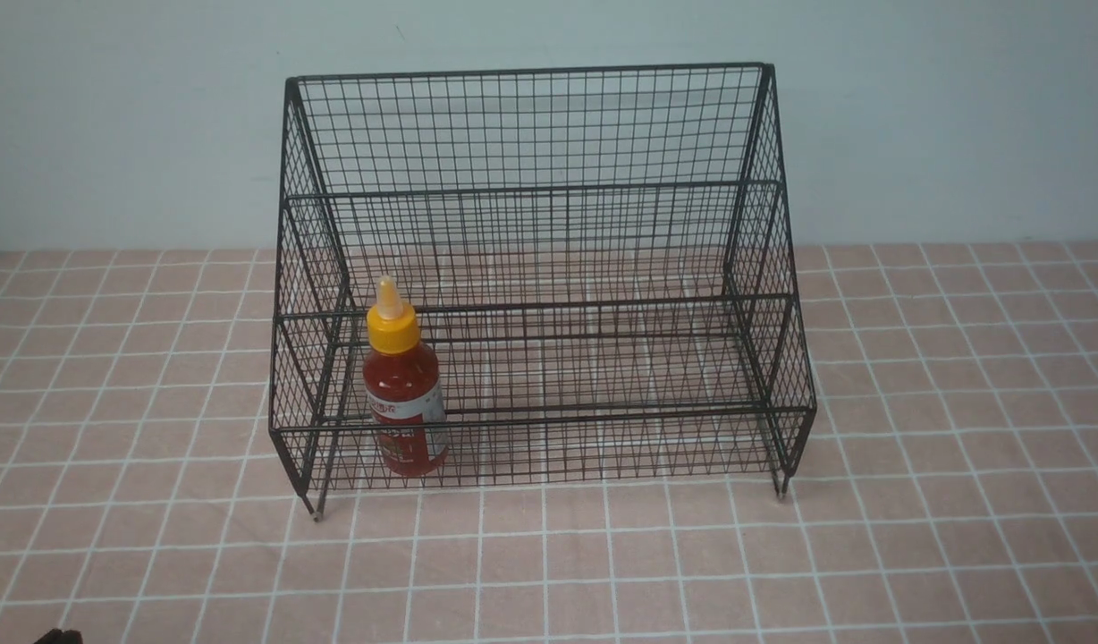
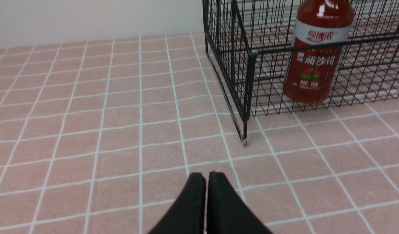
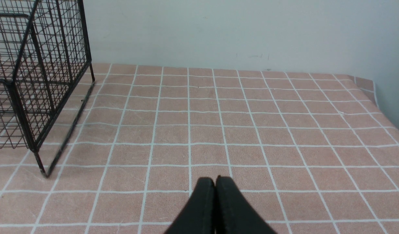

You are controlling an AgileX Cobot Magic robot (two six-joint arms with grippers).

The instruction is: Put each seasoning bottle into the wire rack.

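A seasoning bottle [image 1: 403, 394] of red sauce with a yellow cone cap stands upright in the lowest front tier of the black wire rack [image 1: 549, 134], near its left end. It also shows in the left wrist view [image 2: 316, 61], behind the rack's front wires [image 2: 248, 84]. My left gripper [image 2: 206, 177] is shut and empty over the tablecloth, short of the rack's front left foot. My right gripper [image 3: 215, 180] is shut and empty over the tablecloth, off the rack's right side [image 3: 40, 81]. Only a dark sliver of the left arm [image 1: 59, 637] shows in the front view.
The rack stands on a pink tablecloth with white grid lines [image 1: 781, 555], against a pale wall [image 1: 960, 116]. The table's right edge [image 3: 375, 94] shows in the right wrist view.
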